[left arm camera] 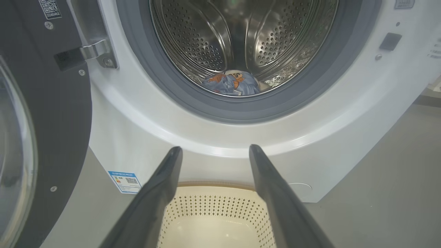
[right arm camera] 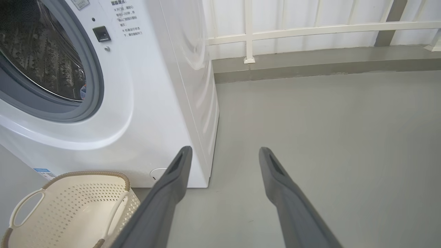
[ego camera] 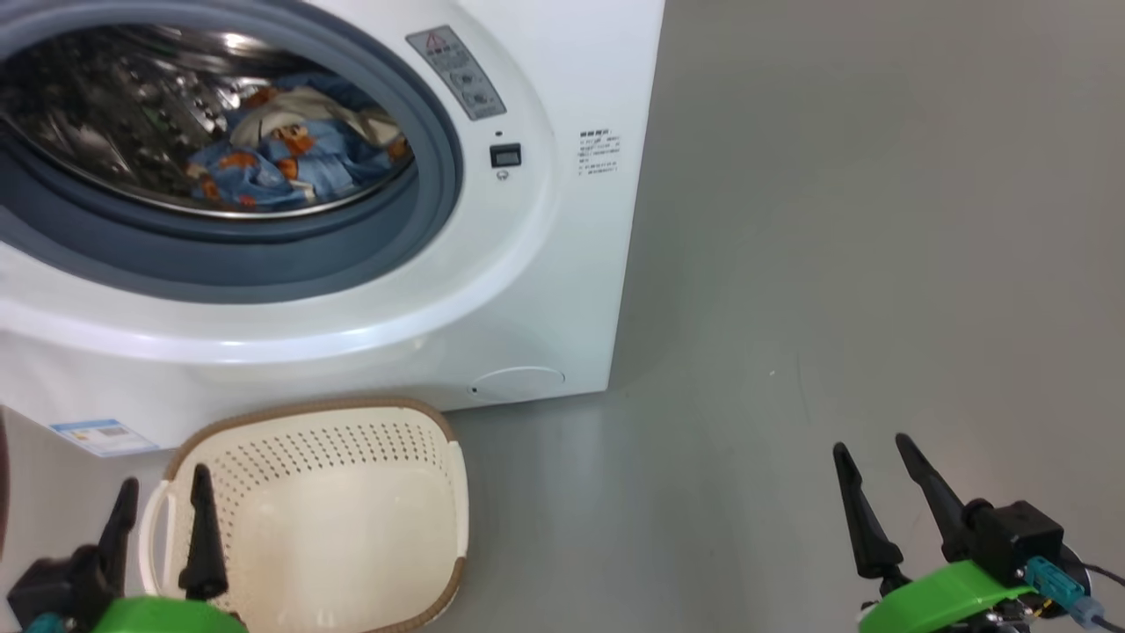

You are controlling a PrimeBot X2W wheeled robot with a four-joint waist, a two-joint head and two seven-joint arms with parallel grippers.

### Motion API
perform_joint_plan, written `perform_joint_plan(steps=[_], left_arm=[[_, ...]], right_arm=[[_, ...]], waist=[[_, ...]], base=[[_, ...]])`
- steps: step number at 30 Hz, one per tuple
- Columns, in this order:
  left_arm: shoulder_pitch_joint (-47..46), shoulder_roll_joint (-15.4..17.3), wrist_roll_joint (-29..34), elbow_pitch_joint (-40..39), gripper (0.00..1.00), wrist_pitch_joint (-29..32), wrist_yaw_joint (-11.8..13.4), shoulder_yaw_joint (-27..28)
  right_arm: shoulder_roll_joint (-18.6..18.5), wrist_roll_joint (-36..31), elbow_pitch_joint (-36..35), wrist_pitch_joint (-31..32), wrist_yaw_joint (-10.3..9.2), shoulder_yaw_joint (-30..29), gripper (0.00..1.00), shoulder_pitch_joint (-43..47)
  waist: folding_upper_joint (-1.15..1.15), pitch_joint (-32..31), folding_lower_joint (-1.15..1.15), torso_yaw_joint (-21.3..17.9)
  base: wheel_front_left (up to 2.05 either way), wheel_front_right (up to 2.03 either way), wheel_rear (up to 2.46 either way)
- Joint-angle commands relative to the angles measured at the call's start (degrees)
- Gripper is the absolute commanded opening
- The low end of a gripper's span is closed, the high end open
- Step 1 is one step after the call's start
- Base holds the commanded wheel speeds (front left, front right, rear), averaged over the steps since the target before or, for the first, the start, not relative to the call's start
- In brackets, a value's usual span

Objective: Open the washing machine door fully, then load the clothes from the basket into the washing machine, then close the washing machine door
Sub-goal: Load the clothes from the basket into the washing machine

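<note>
Lying crumpled in perforated steel drum (ego camera: 105, 114): soft blue clothes (ego camera: 281, 167).

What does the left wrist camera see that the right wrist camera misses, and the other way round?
Left wrist view, not the right: the open washing machine door with its metal hinge, standing at the left, and the left gripper, open. Right wrist view, not the left: a white railing, the machine's side panel, and the right gripper, open over the floor. Both: the washing machine, its grey rubber ring, the basket and the blue label.
</note>
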Motion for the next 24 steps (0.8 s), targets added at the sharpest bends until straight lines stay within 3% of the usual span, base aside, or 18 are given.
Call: perform_joint_plan(steps=[1,16,24], left_arm=[[0.62,1.09,0.37,-2.07,1.0,-0.32,-0.09,2.08],[10.32,-0.13,-0.05,-8.78,1.0,-0.32,-0.09,5.68],[10.93,-0.69,0.59,-9.88,1.0,-0.32,-0.09,5.97]], right_arm=[[-0.68,0.74,-1.39,-0.27,0.1,1.09,1.0,0.68],[-1.19,1.06,-2.16,-0.27,0.1,-0.88,1.0,5.11],[-0.9,1.0,-2.42,-0.27,0.1,-1.11,1.0,5.47]], waist=[[0.0,-1.43,0.0,0.09],[0.0,-5.01,0.0,0.14],[0.0,-4.94,0.0,0.47]], base=[[0.0,0.0,0.0],[0.0,0.0,0.0],[0.0,0.0,0.0]])
